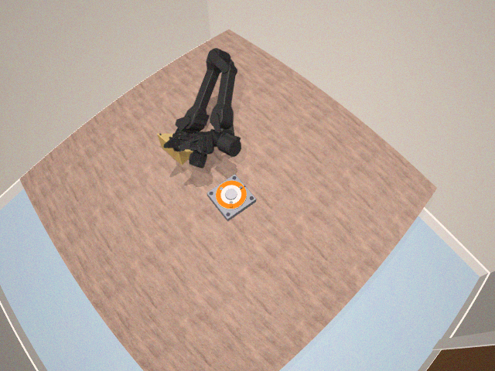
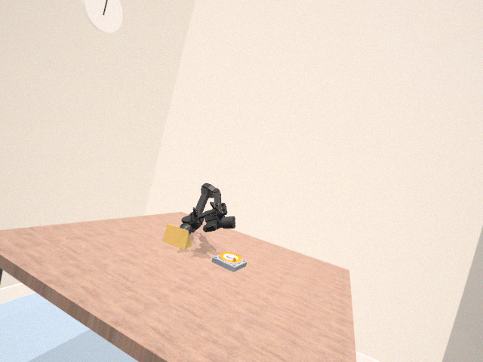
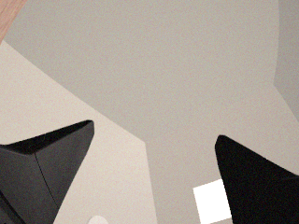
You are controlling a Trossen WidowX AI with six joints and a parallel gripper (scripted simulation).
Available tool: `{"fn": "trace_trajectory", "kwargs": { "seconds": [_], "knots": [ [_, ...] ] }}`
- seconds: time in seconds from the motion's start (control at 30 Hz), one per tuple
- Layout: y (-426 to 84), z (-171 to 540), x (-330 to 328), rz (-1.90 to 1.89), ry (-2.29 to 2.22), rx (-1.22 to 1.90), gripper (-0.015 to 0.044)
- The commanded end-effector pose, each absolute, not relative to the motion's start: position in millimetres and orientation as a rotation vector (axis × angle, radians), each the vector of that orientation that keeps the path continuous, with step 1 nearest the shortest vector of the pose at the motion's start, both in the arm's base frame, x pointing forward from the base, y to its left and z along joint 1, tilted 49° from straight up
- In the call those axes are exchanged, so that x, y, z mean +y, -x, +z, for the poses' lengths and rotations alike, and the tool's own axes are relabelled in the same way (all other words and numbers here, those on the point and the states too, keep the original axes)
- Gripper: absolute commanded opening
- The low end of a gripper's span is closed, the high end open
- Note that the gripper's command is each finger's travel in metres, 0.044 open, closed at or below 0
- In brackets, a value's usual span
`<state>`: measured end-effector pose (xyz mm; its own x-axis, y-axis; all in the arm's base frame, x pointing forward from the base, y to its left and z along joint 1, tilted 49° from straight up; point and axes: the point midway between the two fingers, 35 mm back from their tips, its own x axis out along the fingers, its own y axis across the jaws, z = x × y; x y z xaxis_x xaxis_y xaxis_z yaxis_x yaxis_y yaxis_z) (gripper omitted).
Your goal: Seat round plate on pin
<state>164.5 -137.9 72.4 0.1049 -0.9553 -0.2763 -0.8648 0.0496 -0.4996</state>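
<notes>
- While the arm (image 1: 211, 107) sits folded up near the back of the table (image 1: 120, 239), the gripper (image 3: 152, 181) is spread wide w/ nothing between the fingers, looks like it's aimed off at the walls.
- Round plate (image 1: 230, 194) w/ orange ring is on the grey square base (image 1: 244, 207), around the pale post (image 1: 230, 193) in the middle.
- Orange tab (image 2: 234, 259) shows in the exterior view; pin and hole too small to make out tbh.
- Plate's well apart from the gripper, nothing touching it.
- Yellow wedge block (image 2: 177, 236) sits right by the arm's base.
</notes>
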Motion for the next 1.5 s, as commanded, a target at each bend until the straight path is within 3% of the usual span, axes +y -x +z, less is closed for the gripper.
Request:
{"fn": "trace_trajectory", "kwargs": {
  "seconds": [0.0,0.47,1.03,1.47],
  "knots": [
    [-166,71,-138,-0.196,1.819,1.773,0.0374],
    [-236,-7,-88,0.524,0.872,1.757,0.0006],
    [-324,6,-16,0.814,-0.487,1.594,0.0000],
    [-323,-11,3,0.815,-0.503,1.590,0.0000]
  ]
}}
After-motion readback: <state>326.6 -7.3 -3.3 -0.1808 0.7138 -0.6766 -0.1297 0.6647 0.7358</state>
